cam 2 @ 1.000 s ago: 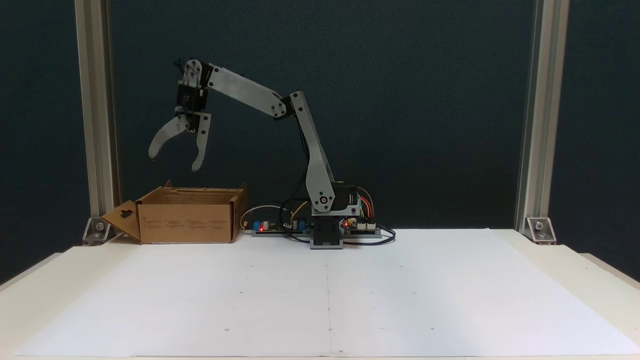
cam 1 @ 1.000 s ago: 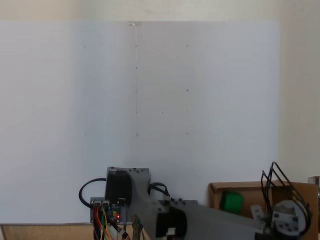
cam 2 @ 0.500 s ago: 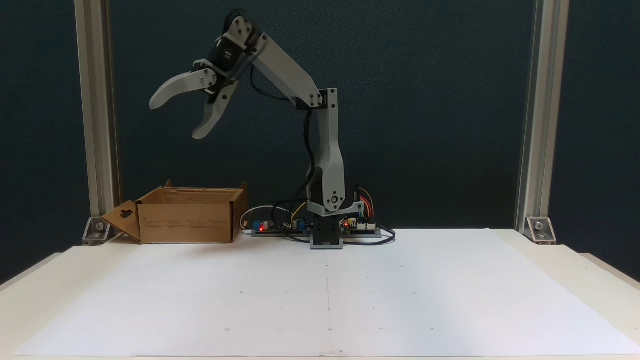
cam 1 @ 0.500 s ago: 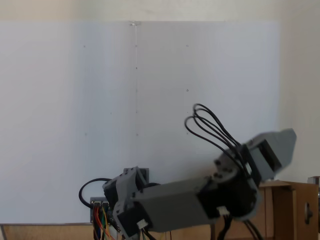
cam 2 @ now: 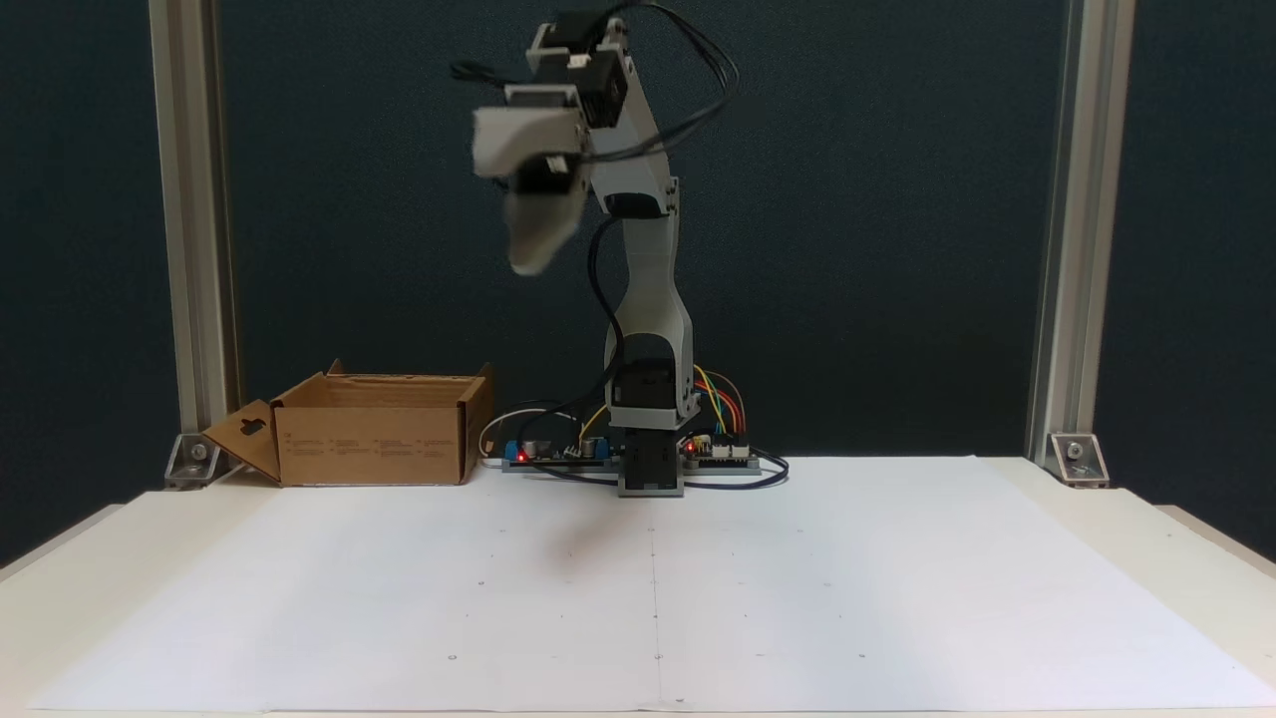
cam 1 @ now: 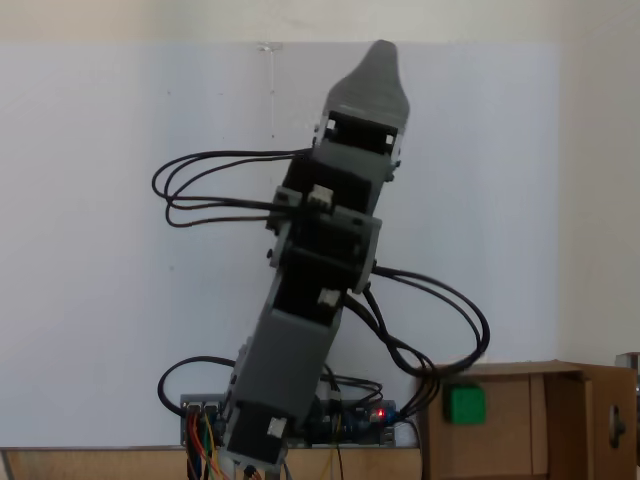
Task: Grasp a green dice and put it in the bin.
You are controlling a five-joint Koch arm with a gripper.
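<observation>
one green dice [cam 1: 465, 404] already sits inside the bin [cam 2: 371, 443] at about four o'clock of the arm, so only retreat seems left, the blurred tool [cam 2: 526, 189] raised high, spread unreadable.

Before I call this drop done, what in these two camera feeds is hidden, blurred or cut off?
- Gripper: motion-blurred in a fixed view, and foreshortened from above in the other; how the jaws stand cannot be told.
- Green dice: lies in the bin, but pips are too small to read; in the side fixed view the bin's front wall hides it.
- Bin: bottom and right side cut off by the frame edges in a fixed view.
</observation>
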